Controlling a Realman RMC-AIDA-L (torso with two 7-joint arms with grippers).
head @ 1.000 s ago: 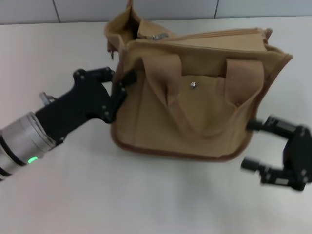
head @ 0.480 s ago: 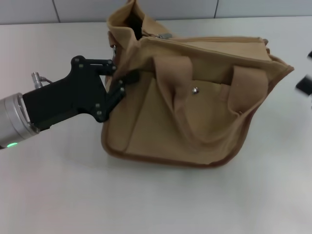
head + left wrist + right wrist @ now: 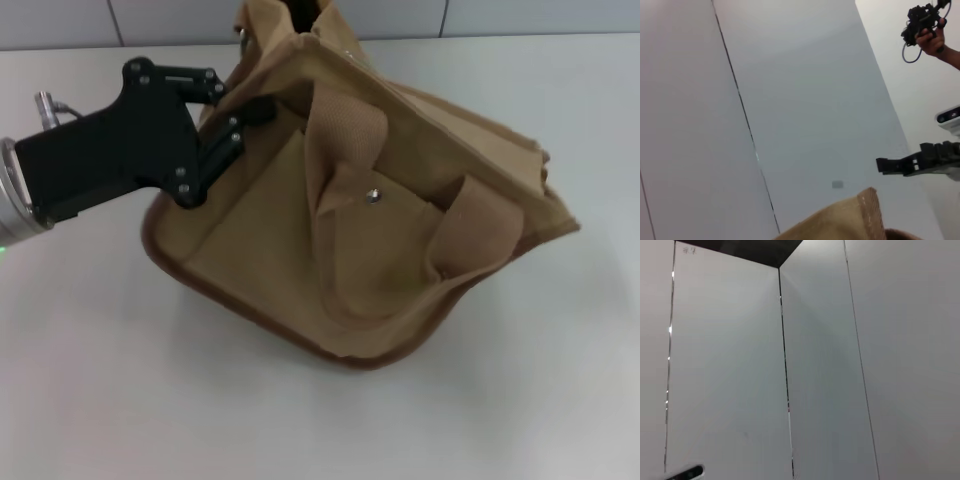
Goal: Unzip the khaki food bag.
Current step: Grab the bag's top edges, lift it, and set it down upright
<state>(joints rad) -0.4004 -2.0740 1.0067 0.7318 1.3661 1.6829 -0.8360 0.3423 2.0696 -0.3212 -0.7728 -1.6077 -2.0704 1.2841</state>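
While the left gripper (image 3: pixel 240 125) clamps the upper left edge of the khaki food bag (image 3: pixel 360 220), the bag is tipped, its near lower corner raised off the white table (image 3: pixel 120 400) and its far right end sagging toward the surface. The jaws are clenched on a fold of canvas just below the bag's mouth, presumably to anchor that end so the zipper can be pulled against a fixed hold.

Directly beyond the claw, the top of the bag gapes open at the left end; the zipper line runs away from the claw toward the right, along the upper edge. Whether the slider has travelled the full length cannot be told from here. Just right of the claw stands one webbing handle (image 3: pixel 345 135); farther right lies the front pocket with its metal snap (image 3: pixel 373 196), then the second handle (image 3: pixel 480 235). Brown piping (image 3: pixel 330 352) edges the base, below and to the right of the claw.

The right gripper does not appear in the head view; the left wrist view shows it (image 3: pixel 885 164) raised well clear of the bag. Whether it is released or clenched cannot be told.
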